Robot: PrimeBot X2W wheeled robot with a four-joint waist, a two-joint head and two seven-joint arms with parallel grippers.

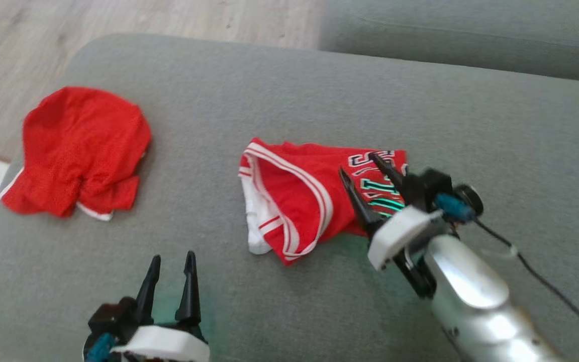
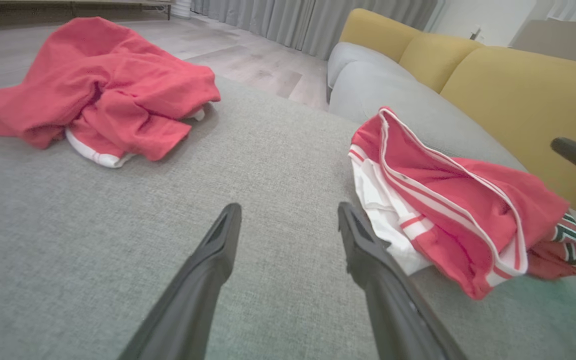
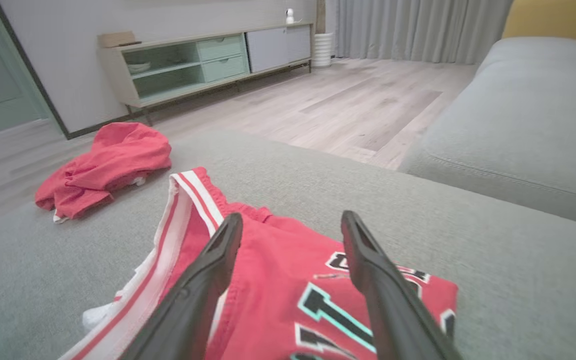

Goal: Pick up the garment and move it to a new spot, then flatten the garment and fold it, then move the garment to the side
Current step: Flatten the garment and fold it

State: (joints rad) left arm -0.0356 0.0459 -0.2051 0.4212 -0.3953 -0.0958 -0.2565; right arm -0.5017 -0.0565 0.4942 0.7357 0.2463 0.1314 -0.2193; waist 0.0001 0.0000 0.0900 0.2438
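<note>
Lying folded, the jersey (image 1: pixel 299 201) sits beneath the spread right tool (image 1: pixel 357 163).

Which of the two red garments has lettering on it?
The folded jersey at the right claw, with white-striped trim and black lettering. The crumpled red garment to its left shows none.

A: Site type?
B: Home, living room. Grey sofa (image 3: pixel 518 125) with yellow back cushions (image 2: pixel 518 100) right of the right jaws; sideboard (image 3: pixel 203 65), curtains (image 3: pixel 418 30) far ahead, wood floor (image 3: pixel 348 105) between.
</note>
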